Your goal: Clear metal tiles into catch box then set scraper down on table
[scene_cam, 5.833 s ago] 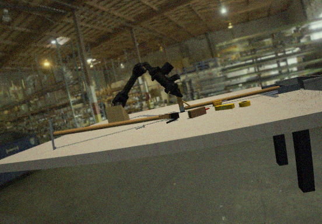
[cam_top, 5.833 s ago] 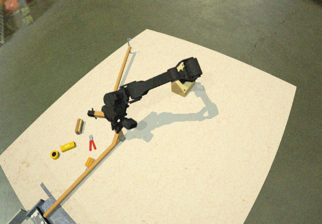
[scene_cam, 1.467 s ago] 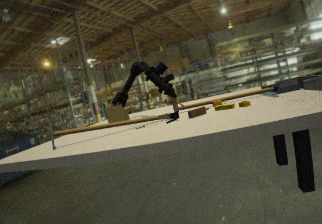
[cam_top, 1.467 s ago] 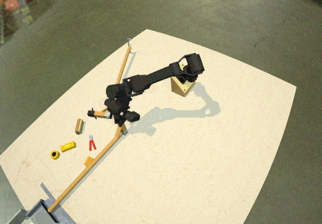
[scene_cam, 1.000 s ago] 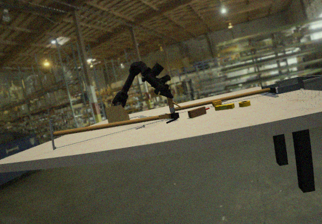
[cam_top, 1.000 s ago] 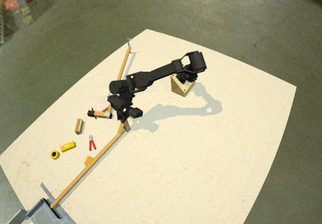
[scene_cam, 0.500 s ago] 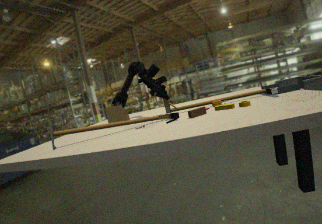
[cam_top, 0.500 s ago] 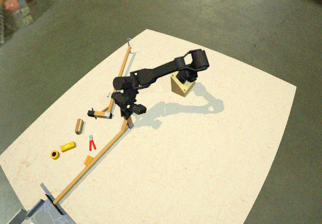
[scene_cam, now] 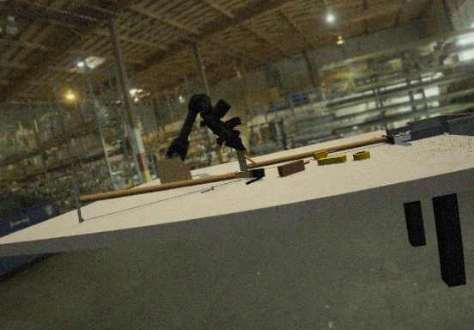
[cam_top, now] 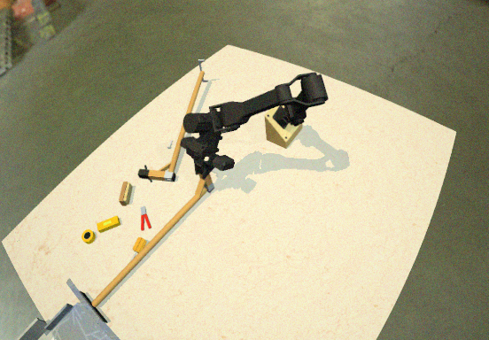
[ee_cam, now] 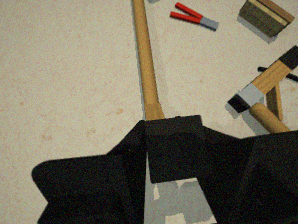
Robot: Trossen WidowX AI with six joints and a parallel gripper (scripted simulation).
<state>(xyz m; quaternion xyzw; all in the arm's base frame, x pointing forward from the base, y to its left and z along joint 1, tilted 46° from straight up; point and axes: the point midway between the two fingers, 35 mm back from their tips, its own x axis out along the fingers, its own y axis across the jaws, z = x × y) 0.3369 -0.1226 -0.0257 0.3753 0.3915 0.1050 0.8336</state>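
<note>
Wooden and long, the tan scraper pole (cam_top: 152,241) is lying across the cream worktop (cam_top: 310,239), its far end reaching the grey steel bench plate (cam_top: 81,323) at the worktop's corner. The black gripper (cam_top: 206,171) is clamping its near end. Red-handled pliers (ee_cam: 194,16) are lying beside the pole.
</note>
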